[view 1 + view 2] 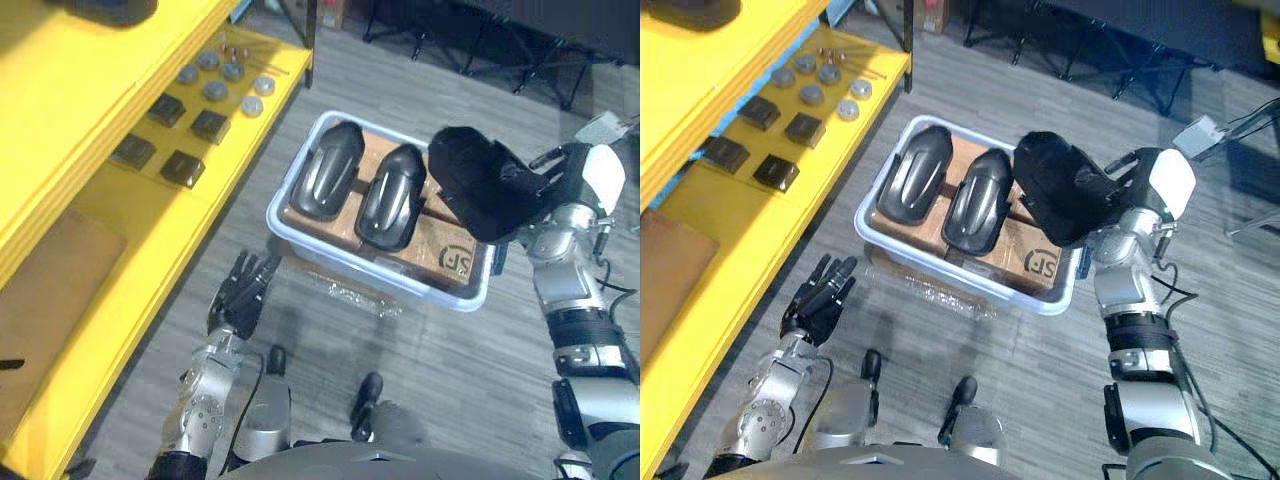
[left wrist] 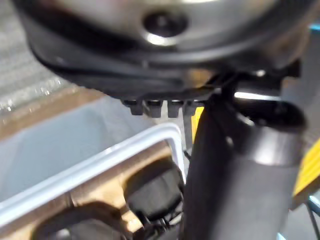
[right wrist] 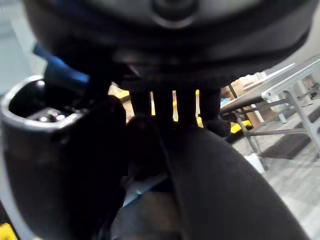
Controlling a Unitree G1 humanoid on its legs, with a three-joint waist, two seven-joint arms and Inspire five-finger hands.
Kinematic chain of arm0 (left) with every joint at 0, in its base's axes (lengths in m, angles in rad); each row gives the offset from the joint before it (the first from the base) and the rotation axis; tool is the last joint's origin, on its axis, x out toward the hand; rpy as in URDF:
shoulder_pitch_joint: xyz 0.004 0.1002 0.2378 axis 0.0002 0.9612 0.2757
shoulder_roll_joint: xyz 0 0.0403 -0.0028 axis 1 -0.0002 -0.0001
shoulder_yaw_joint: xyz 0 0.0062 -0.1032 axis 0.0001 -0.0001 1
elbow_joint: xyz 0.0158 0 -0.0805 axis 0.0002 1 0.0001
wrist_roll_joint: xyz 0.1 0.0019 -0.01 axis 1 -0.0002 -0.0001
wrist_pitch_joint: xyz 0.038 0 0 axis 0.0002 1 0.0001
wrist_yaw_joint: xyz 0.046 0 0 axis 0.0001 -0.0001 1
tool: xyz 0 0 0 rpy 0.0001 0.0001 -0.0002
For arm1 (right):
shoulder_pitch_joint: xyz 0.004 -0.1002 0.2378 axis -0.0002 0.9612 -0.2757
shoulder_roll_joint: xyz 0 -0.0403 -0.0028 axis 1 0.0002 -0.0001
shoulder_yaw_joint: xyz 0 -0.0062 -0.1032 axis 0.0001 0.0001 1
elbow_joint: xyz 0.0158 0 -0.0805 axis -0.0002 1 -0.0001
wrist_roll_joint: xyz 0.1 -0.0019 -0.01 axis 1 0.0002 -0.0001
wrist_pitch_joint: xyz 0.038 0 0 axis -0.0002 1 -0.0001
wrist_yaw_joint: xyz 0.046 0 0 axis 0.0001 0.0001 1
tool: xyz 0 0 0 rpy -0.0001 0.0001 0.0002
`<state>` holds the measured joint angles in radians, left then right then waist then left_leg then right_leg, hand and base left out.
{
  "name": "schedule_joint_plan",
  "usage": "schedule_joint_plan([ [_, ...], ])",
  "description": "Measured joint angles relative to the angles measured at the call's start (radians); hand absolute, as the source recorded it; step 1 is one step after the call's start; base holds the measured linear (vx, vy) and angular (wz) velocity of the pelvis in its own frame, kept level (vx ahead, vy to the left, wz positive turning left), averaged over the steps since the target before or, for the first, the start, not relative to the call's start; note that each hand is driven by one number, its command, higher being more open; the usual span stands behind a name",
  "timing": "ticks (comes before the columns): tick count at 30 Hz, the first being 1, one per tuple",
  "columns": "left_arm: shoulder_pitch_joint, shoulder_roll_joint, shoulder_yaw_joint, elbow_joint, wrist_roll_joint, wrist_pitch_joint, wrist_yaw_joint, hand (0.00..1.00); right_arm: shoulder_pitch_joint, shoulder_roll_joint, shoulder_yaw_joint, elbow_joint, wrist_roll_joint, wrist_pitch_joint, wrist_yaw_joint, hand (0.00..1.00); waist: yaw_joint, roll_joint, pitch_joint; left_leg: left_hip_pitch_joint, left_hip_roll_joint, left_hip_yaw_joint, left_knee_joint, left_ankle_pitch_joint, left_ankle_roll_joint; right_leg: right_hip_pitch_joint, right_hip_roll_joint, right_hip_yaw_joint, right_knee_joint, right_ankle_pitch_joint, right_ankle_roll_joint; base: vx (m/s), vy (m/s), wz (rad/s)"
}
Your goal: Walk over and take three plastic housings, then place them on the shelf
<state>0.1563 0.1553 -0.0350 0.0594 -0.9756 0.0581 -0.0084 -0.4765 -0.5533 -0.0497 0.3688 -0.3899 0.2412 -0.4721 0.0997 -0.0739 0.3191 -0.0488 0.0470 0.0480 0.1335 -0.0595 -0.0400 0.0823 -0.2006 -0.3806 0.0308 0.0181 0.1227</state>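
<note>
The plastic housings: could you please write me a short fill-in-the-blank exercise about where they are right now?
The right hand is curled round ____ black housing, held over the bin. ____ more housings lie side by side in that bin on cardboard. The left hand, fingers straight, holds ____. The shelf beside the bin is ____ in colour.
Missing words: one; two; nothing; yellow.

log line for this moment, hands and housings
right hand: shut on housing, held up over bin | left hand: open, low beside shelf | bin: two housings on cardboard
</note>
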Motion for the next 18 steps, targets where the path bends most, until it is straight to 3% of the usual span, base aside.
schedule_joint_plan([
  [5,-0.114,-0.006,-0.037,-0.001,-0.129,0.093,-0.001,1.0,0.001,0.033,0.002,-0.078,-0.051,-0.13,-0.063,0.0,-0.009,0.0,-0.052,0.031,-0.002,0.012,-0.018,0.001,0.001,0.025,-0.006,0.0,-0.021,0.019,0.003,0.04,0.026,-0.07],
  [11,-0.164,-0.012,-0.148,0.008,-0.202,0.213,-0.001,1.0,0.001,0.059,0.087,-0.198,-0.152,-0.293,-0.086,0.0,-0.029,0.002,-0.126,0.068,-0.004,0.035,-0.055,0.01,0.004,0.029,-0.008,0.006,-0.021,0.023,0.007,-0.01,0.019,-0.11],
  [18,-0.202,-0.024,-0.244,0.012,-0.252,0.245,0.001,1.0,0.0,0.13,0.203,-0.234,-0.162,-0.423,-0.085,0.0,-0.053,0.014,-0.152,0.098,-0.011,0.041,-0.111,0.049,0.006,0.033,-0.008,0.007,-0.021,0.025,0.004,-0.06,-0.006,-0.01],
])
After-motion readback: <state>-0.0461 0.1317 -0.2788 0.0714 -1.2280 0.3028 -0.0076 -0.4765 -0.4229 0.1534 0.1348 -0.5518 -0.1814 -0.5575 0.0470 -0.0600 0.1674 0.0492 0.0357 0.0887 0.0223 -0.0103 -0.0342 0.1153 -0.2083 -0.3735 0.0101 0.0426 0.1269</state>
